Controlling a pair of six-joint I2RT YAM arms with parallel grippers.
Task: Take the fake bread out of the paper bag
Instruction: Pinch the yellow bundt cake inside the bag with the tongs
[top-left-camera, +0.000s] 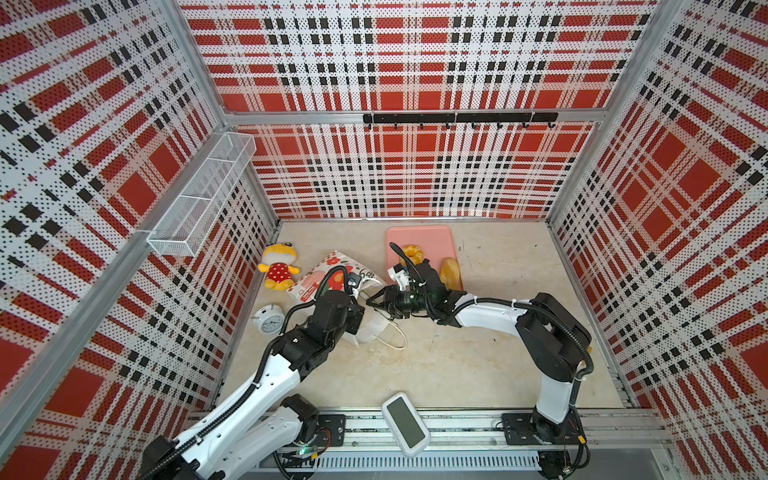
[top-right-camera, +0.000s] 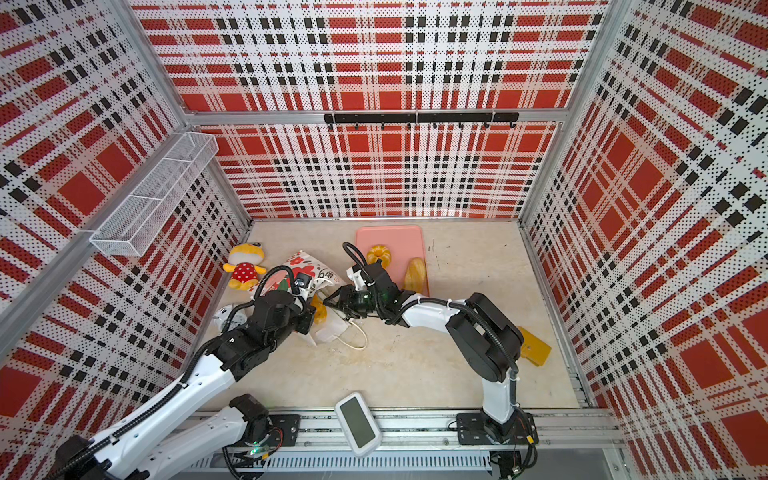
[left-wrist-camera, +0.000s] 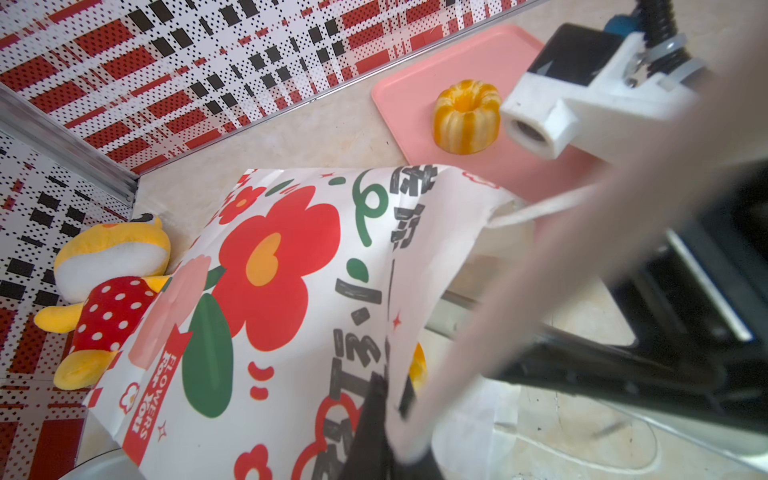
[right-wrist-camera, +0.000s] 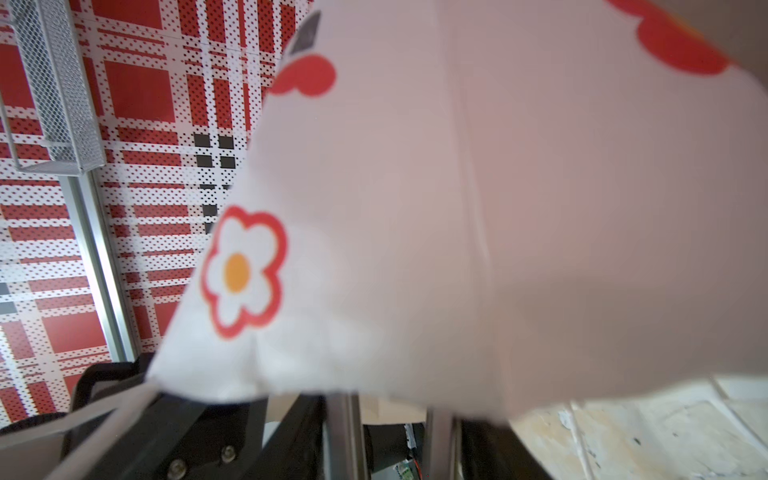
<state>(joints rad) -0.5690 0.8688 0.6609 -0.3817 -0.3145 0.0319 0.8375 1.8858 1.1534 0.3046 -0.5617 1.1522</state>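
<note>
A white screen device (top-left-camera: 405, 424) lies at the lower edge of both top views, on the rail (top-left-camera: 457, 428). Left of centre on the bench (top-left-camera: 457, 357), the paper bag (top-left-camera: 328, 266) lies on its side, mouth toward the middle. The left tool (left-wrist-camera: 392, 401) is pinched fully closed on the bag's rim. The right tool (top-left-camera: 374, 302) sits at the mouth, jaws partly apart; paper hides whether it holds anything. One yellow fake bread (top-right-camera: 318, 312) shows inside the mouth. A ring cake (top-left-camera: 412, 252) and long loaf (top-left-camera: 450, 270) rest on the pink tray (top-left-camera: 432, 237), upper centre.
</note>
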